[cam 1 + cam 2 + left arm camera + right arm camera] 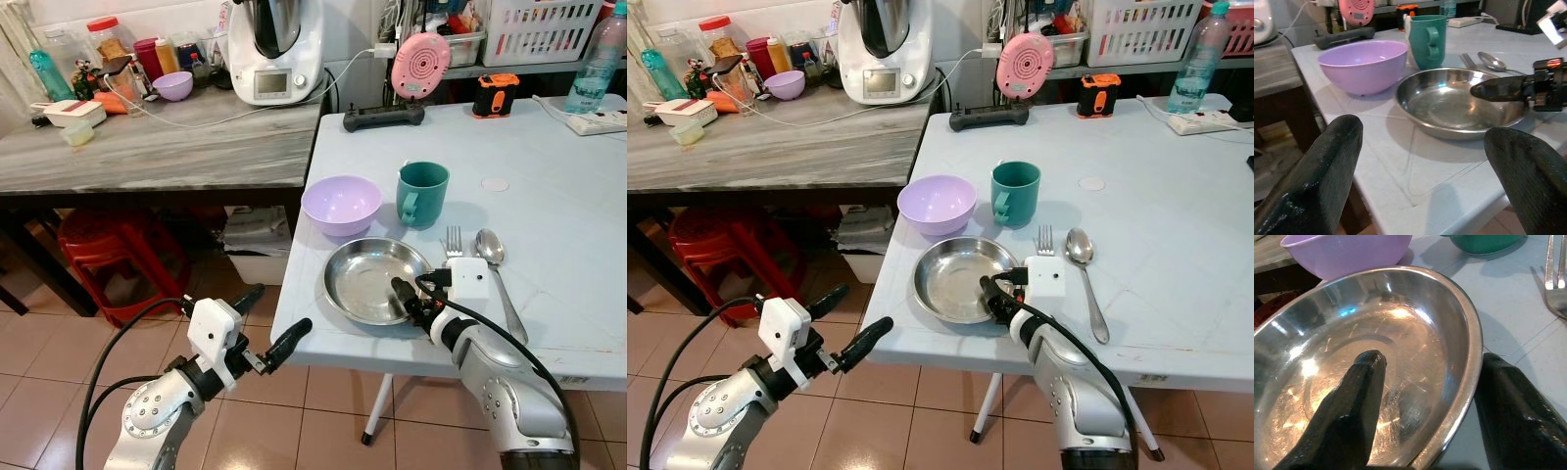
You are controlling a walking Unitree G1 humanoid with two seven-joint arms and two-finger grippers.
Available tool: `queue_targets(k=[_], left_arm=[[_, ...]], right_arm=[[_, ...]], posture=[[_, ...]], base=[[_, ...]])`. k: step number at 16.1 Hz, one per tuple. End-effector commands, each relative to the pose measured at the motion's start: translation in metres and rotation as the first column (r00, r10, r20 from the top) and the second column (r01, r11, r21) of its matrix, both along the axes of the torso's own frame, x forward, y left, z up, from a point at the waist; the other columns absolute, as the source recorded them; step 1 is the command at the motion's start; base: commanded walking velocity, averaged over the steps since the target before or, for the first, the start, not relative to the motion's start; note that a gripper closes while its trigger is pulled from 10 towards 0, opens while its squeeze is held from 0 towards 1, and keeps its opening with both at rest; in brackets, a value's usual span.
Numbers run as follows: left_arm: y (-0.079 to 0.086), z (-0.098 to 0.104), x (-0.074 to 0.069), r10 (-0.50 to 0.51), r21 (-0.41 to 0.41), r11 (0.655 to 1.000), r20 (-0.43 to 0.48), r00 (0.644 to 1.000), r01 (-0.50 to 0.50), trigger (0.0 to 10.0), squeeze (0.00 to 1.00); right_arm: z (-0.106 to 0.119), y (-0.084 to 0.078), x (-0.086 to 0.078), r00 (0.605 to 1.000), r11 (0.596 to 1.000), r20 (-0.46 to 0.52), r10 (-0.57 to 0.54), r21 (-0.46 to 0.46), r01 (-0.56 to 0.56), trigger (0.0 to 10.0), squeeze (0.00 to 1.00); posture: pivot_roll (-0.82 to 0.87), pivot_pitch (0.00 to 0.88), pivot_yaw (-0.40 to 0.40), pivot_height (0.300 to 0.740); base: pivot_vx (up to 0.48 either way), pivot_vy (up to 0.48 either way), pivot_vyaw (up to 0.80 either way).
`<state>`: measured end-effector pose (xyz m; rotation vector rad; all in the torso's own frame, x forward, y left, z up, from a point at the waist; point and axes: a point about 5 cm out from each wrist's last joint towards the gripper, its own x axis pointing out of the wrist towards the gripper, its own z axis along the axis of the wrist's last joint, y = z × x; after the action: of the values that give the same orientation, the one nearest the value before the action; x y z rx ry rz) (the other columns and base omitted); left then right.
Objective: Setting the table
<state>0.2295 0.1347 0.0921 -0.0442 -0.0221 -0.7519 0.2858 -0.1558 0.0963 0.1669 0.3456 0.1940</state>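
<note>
right wrist view — round, shiny steel plate (1415,328)

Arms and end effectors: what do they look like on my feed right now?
Both arms are silver metal with rounded, bolted joint housings. Each wrist carries a white boxy module, and black cables loop along both arms. The left end effector and right end effector each have two long, matte black fingers with rounded tips.
</note>
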Motion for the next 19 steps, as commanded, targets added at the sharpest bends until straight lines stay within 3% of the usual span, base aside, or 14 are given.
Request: queue_targets(k=[1, 8, 19], left_arm=[[0.001, 0.005, 0.000, -0.029, 0.006, 1.000, 0.007, 1.000, 0.029, 10.0, 0.00], [0.003, 0.003, -0.004, -0.083, 0.023, 0.996, 0.004, 0.997, 0.083, 10.0, 0.00], [0.002, 0.005, -0.003, -0.094, 0.016, 0.995, 0.013, 0.996, 0.093, 10.0, 0.00]], right_arm=[[-0.009, 0.009, -0.002, 0.998, 0.999, -0.058, 0.019, 0.036, -0.016, 0.0, 0.00], [-0.014, 0.006, -0.003, 0.992, 0.997, -0.124, -0.033, 0.071, 0.043, 0.0, 0.00], [-0.021, -0.004, -0.003, 0.956, 0.953, -0.235, -0.175, 0.204, 0.225, 0.0, 0.00]], posture=[[-0.07, 0.004, 0.135, 0.740], [-0.08, 0.009, 0.135, 0.740], [-0.08, 0.005, 0.142, 0.740]], base=[[0.000, 0.000, 0.00], [0.000, 0.000, 0.00], [0.000, 0.000, 0.00]])
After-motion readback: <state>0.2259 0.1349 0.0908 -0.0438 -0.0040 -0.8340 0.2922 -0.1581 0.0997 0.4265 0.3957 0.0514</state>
